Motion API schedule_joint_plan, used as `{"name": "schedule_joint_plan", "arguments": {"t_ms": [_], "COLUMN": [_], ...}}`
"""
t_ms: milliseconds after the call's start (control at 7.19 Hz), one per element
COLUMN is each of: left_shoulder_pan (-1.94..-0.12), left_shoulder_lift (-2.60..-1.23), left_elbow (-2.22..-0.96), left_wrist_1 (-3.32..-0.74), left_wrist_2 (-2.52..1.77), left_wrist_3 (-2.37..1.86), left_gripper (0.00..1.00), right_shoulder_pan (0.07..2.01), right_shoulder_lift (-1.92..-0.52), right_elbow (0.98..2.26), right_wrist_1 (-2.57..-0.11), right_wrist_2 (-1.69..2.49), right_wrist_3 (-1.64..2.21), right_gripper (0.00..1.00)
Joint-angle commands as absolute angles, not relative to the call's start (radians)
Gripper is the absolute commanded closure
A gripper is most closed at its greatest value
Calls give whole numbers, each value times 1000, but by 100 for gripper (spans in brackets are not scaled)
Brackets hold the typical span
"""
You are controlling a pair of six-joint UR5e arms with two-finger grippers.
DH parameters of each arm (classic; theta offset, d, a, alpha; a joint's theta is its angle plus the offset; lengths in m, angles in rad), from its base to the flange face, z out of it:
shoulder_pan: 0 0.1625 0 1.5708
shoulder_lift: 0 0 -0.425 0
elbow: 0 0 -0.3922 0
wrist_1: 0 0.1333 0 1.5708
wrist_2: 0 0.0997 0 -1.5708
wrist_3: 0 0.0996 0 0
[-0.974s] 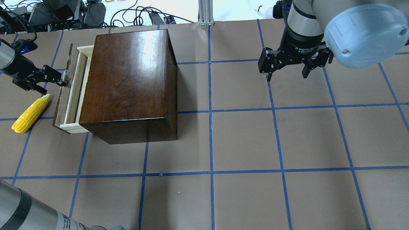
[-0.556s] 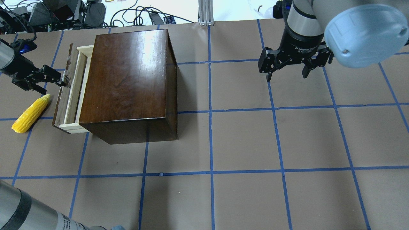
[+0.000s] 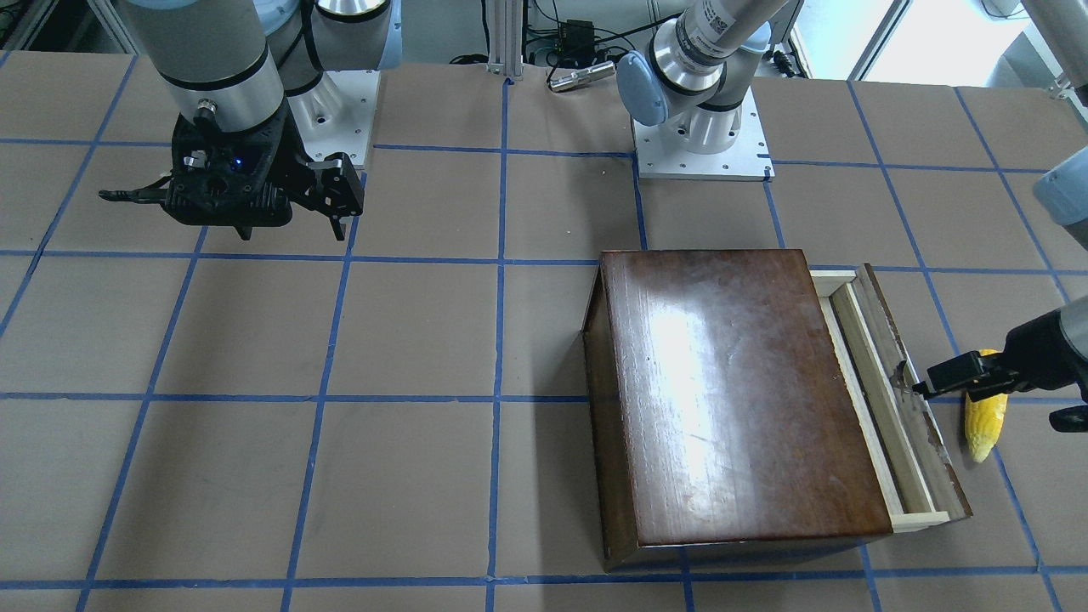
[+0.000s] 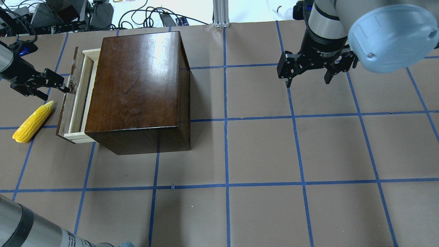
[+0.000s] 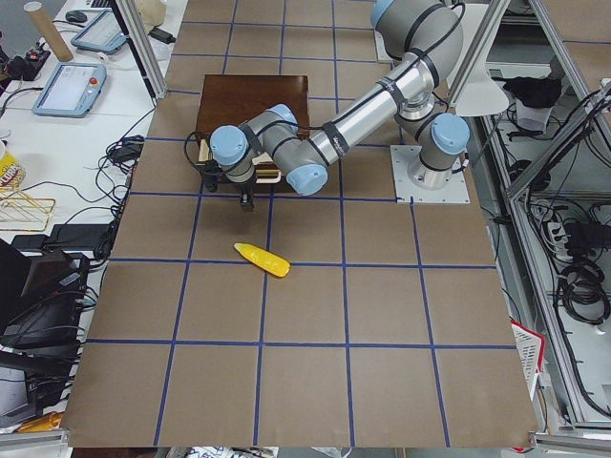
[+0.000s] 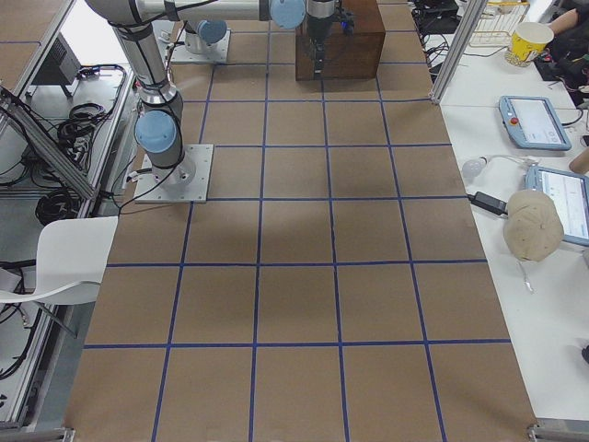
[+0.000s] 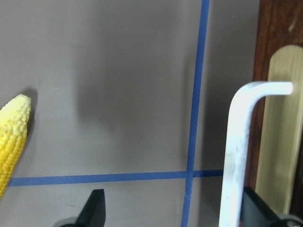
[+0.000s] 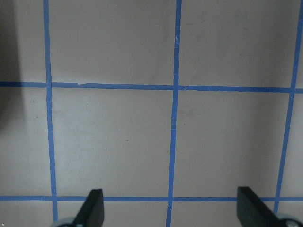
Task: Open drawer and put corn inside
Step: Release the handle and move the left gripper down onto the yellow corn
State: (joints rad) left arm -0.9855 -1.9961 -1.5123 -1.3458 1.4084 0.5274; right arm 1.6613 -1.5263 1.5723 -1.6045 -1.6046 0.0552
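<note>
The drawer (image 4: 78,99) is pulled partly out of the left side of the dark-brown box (image 4: 137,89), so its pale wood tray shows behind the worn dark front panel (image 4: 65,113). My left gripper (image 4: 56,94) is open at the panel. In the left wrist view (image 7: 175,213) the white bent handle (image 7: 234,156) stands just inside one finger. The yellow corn (image 4: 32,122) lies on the table beside the drawer front, close below the left gripper, and also shows in the front view (image 3: 984,425). My right gripper (image 4: 307,82) is open and empty, hanging above the table far right.
The brown table cover (image 4: 260,151) carries a grid of blue tape lines. Cables and equipment (image 4: 68,13) lie beyond the far edge. Part of the left arm (image 4: 31,226) crosses the near left corner.
My left gripper has barely moved, staying at the drawer handle. The drawer, corn and right arm look unchanged.
</note>
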Motion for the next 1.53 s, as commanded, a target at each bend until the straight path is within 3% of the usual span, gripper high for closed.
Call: {"name": "schedule_joint_plan", "arguments": {"t_ms": [0, 1391], "left_shoulder_pan": [-985, -881], "left_shoulder_lift": [-1987, -2104], "left_elbow": [-1511, -1526], "left_wrist_1": [-1341, -1157], "left_wrist_2": [1469, 1661], "left_wrist_3": [576, 1105], "left_gripper": [0, 0], "right_shoulder_pan": [1661, 1661], "right_shoulder_lift": [-1526, -1526], "right_elbow": [1572, 1572], "right_wrist_1": [-1605, -1605], "right_wrist_2": [-1605, -1605], "right_wrist_3": [55, 55], "right_gripper": [0, 0]}}
